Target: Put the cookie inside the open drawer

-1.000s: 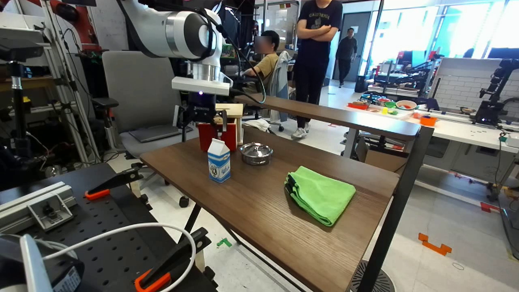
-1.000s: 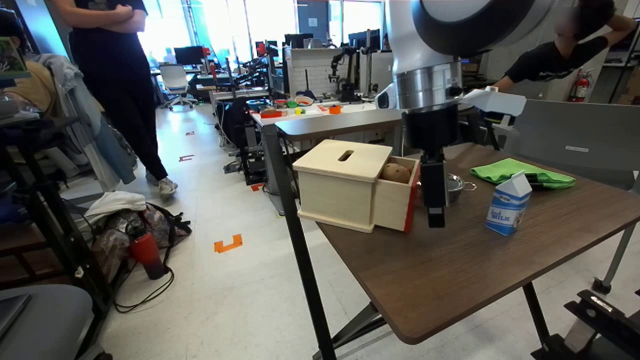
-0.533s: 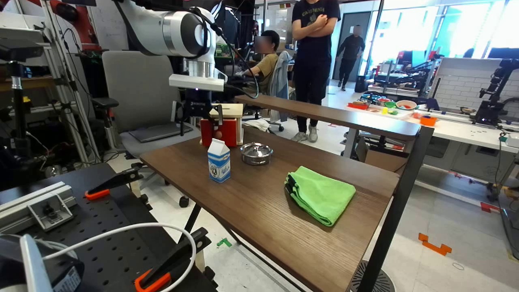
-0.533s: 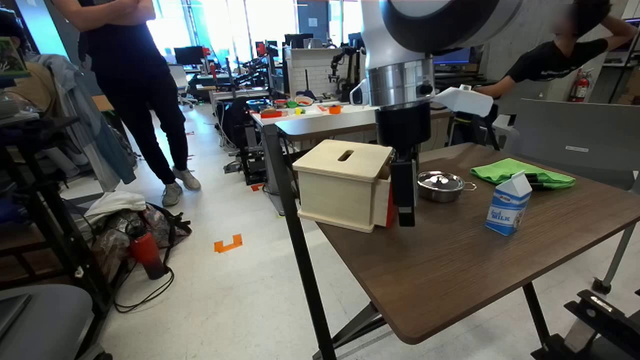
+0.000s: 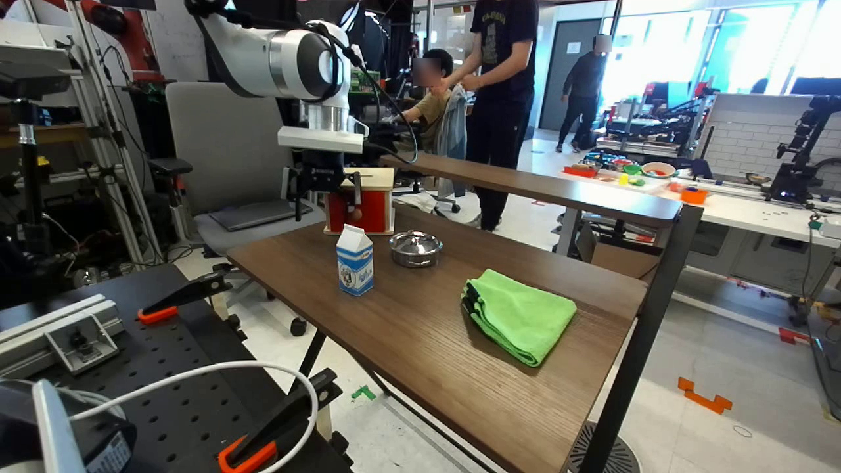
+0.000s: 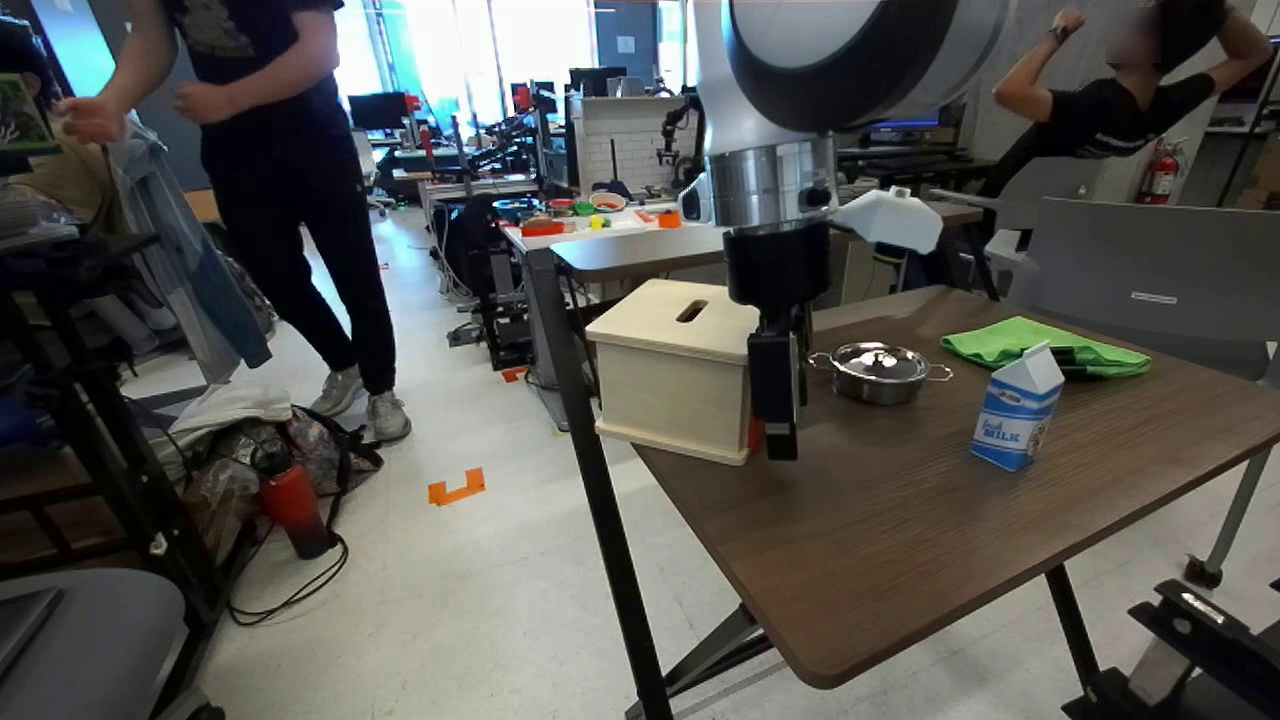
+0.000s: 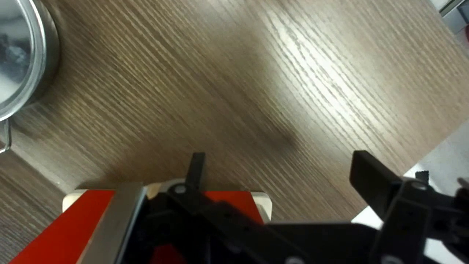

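In an exterior view, the tool hangs at the far end of the brown tabletop, just in front of a pale wooden box with a red-faced drawer. One finger overlaps the red face, just above its round knob. Close in front of the drawer a blue-and-white milk carton stands upright, with a lidded metal pot near it; a folded green cloth lies well apart.

In an exterior view onto the box's side wall, only a thin red edge of the drawer shows past the box, so the drawer is nearly closed. Whether the tool touches it cannot be told. The cookie is hidden; a second earlier it shows inside the drawer.

In the wrist view, the tool's fingers stand wide apart, wood grain visible between them. One overlaps the red face; the other is by the tabletop's edge. The pot juts in at the upper left.
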Available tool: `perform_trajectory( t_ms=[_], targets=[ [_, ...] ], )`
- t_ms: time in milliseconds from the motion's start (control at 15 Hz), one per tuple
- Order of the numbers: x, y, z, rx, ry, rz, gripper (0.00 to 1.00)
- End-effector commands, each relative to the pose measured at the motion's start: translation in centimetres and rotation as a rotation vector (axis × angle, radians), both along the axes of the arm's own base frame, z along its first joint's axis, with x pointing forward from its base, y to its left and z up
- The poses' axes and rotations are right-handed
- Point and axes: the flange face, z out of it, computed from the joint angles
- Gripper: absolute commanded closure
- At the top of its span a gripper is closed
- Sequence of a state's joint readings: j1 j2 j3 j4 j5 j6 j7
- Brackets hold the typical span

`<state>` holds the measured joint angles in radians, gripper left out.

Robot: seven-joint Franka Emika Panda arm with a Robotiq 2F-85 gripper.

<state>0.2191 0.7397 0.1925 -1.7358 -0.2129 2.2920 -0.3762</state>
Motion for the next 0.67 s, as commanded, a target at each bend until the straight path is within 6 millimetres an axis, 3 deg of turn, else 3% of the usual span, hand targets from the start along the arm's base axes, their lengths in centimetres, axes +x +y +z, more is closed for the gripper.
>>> perform_trajectory(
  t_ms=[0, 333, 600],
  targets=[
    [0.6, 0.6, 0.0, 0.011, -0.011, -0.008, 0.0],
    [-1.1, -0.4, 1.7, -0.003, -0.01, 0.012, 0.0],
    [-4.1, -2.0, 4.8, -0.044, -0.011, 0.045, 0.0]
  ],
)
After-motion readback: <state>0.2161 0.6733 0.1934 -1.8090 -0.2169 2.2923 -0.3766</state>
